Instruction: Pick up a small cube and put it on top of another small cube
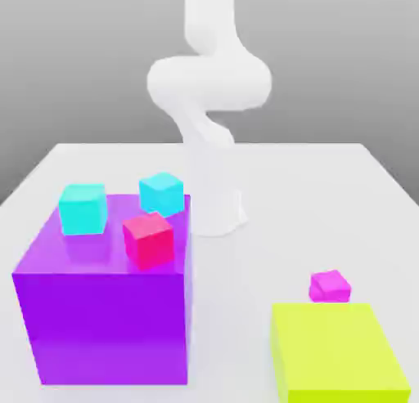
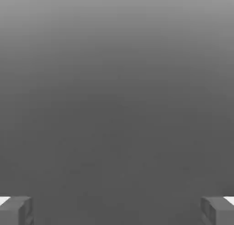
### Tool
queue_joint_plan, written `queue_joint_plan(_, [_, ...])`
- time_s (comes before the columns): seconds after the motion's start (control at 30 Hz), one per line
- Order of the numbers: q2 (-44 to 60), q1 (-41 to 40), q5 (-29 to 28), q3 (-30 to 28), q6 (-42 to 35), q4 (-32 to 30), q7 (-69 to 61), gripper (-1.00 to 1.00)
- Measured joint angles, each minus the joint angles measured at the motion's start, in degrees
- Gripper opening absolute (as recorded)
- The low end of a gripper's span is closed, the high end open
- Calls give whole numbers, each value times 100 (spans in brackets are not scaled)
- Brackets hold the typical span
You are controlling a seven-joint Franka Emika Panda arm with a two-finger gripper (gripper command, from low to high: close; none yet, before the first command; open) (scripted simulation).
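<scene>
Two turquoise cubes (image 1: 83,208) sit on the big purple block (image 1: 106,311) at the exterior view's left, one near that block's far left corner and the second (image 1: 161,193) at its far edge toward the middle. Just in front of that second one, a crimson-pink cube (image 1: 149,239) rests tilted near the block's right edge, close to both turquoise ones but apart from them. Behind and to the right of the purple block rises the white arm (image 1: 214,132), its base standing on the pale table (image 1: 270,189) and its upper links curling overhead out of the top of the exterior view. Further right, the small magenta cube (image 1: 330,286) lies on the table, just behind the far edge of the large yellow-green block (image 1: 335,352) at the exterior view's lower right; whether the two touch cannot be told. In the hand view the gripper (image 2: 117,210) shows its two grey fingers (image 2: 16,209) at opposite edges, spread as wide as they go, with nothing between them and only plain grey beyond. None of the cubes or blocks lies near the fingertips, so the small magenta cube is well away from the gripper, untouched, and sits on the table rather than on any other cube.
</scene>
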Motion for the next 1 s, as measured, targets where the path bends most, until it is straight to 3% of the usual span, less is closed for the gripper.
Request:
queue_joint_plan(0.3, [1853, 757, 525, 832, 1276, -1286, 528, 0])
queue_joint_plan(0.5, [3186, 1195, 485, 1564, 2196, -2178, 1200, 0])
queue_joint_plan(0.67, [4288, 1564, -372, 1749, 2959, -2740, 2225, 0])
queue_joint_plan(0.77, [4933, 1913, -1180, 1234, 3443, -2672, 2839, 0])
queue_joint_plan(0.87, [5548, 2545, -1645, 497, 3942, -2553, 3200, 0])
queue_joint_plan(0.9, [5677, 2674, -1712, 353, 4048, -2528, 3255, -100])
queue_joint_plan(1.0, [5677, 2673, -1719, 354, 4054, -2528, 3262, -100])
